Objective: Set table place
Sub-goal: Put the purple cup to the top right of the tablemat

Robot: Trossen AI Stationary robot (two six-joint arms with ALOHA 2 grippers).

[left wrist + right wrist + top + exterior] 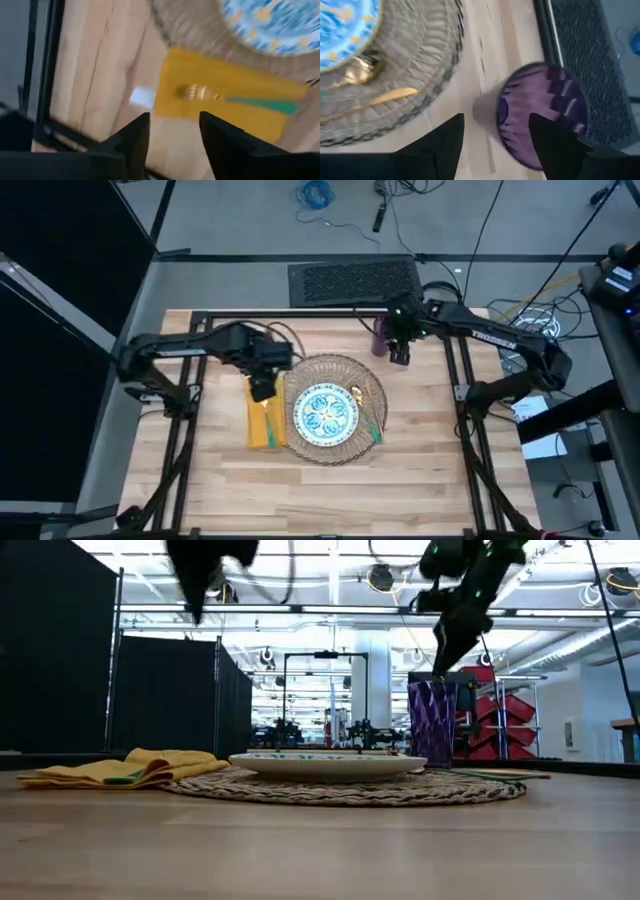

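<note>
The round woven mat (pixel 325 442) lies mid-table with the teal-patterned plate (pixel 325 413) on it. A gold spoon (pixel 358 393) lies on the mat to the plate's right. Left of the mat lies the yellow napkin (pixel 266 423), and the fork (pixel 200 92) lies on it. The purple cup (pixel 380 337) stands upright on the table just past the mat's far right edge. My left gripper (pixel 174 116) hovers open, high above the napkin. My right gripper (pixel 496 117) is open just above the cup (pixel 432 720), its fingers clear of the rim.
A black perforated mat (pixel 355 280) lies beyond the table's far edge. Black frame rails (pixel 180 430) run along the table's left and right sides. Bare wood (pixel 330 495) stretches between the woven mat and the near edge.
</note>
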